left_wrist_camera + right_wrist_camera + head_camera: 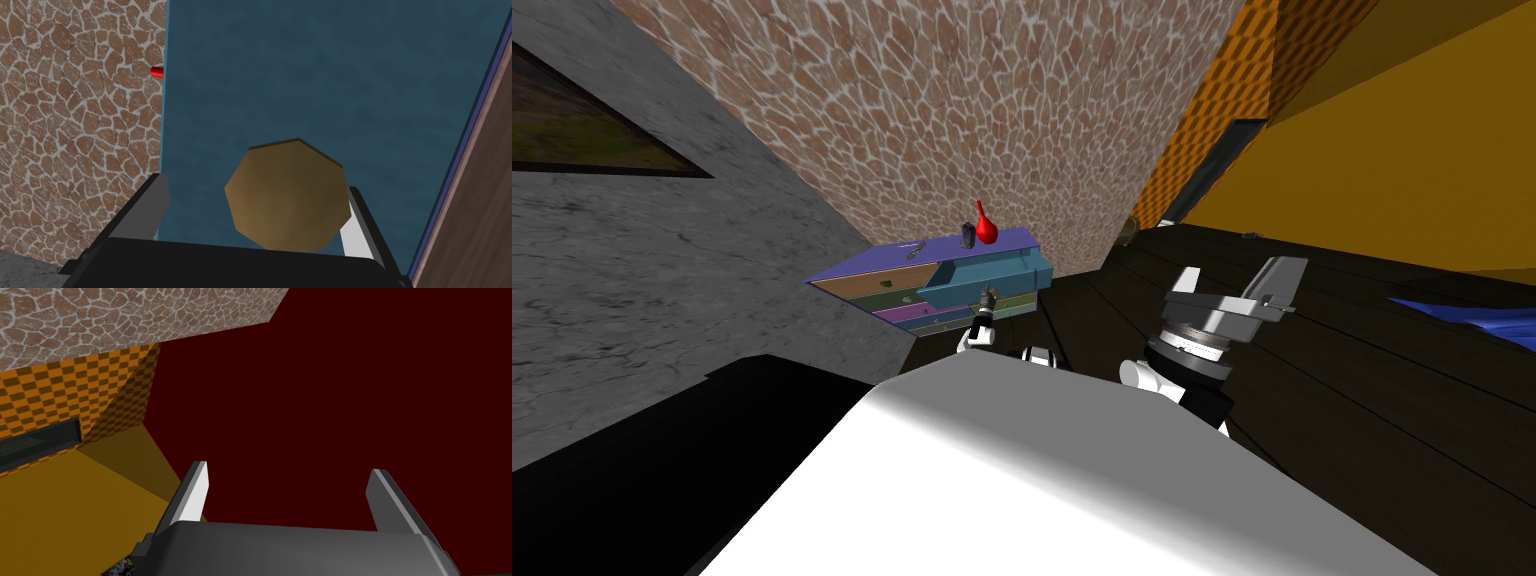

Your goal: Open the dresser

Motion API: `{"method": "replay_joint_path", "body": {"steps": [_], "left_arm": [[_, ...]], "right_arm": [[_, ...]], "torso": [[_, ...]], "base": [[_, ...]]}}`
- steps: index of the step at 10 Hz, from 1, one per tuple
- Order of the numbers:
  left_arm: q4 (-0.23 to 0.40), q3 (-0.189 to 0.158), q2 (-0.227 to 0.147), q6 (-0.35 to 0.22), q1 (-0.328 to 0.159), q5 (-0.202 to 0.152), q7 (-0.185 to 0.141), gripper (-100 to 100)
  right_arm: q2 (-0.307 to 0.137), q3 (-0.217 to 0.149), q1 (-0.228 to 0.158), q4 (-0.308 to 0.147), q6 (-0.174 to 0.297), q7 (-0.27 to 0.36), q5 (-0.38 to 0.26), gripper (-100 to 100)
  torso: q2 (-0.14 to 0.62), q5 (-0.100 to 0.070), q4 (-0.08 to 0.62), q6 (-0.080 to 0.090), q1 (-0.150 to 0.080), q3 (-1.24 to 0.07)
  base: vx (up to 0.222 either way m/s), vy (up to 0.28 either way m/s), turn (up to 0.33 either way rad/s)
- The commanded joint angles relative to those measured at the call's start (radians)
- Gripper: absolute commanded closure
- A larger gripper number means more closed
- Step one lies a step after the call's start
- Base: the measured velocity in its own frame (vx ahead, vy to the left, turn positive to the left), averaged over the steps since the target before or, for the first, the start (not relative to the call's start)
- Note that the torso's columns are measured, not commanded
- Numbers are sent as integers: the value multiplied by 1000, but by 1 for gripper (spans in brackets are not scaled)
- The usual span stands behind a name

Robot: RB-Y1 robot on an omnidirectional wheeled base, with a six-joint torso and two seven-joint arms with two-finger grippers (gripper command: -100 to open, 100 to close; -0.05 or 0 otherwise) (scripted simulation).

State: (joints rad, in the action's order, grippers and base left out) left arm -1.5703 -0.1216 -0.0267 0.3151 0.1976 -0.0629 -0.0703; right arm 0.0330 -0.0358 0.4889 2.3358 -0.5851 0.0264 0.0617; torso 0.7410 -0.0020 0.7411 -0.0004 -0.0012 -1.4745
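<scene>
Brown knob (286, 195) on teal drawer (325, 75) sits inside the spread left claw (256, 181); right claw (288, 467) also spread.

no legible text, labels or signs anywhere

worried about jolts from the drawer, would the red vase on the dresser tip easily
Probably not easily: the red vase stands upright with its wide bulb low and a thin neck above, so its weight likely sits low. If it did fall, the round body would probably roll on the dresser top.
</scene>
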Motion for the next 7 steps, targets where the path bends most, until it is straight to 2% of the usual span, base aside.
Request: {"method": "replay_joint_path", "body": {"steps": [1,2,3,4,5,7], "left_arm": [[-48,-6,-6,-56,-16,-1,-1,-100],[-67,-8,-8,-79,-20,-2,-1,-100],[-67,-8,-8,-79,-20,-2,-1,-100],[-43,-6,-3,-74,-13,0,2,-100],[-42,-6,-2,-78,-11,0,2,0],[-37,-5,-2,-83,-7,0,2,0]], "right_arm": [[0,0,0,0,0,0,0,0],[0,0,0,0,0,0,0,0],[0,0,0,0,0,0,0,0],[0,0,0,0,0,0,0,0],[0,0,0,0,0,0,0,0],[0,0,0,0,0,0,0,0]], "torso": [[2,-1,1,0,-1,1],[3,-2,3,0,-3,2],[5,-3,4,0,-4,3],[6,-4,6,0,-4,3],[5,-2,3,0,-3,3],[1,0,0,0,-1,1]], "base": [[-29,-17,11],[-23,-16,15],[-15,-8,5],[0,0,0],[0,0,0],[0,0,0]]}}
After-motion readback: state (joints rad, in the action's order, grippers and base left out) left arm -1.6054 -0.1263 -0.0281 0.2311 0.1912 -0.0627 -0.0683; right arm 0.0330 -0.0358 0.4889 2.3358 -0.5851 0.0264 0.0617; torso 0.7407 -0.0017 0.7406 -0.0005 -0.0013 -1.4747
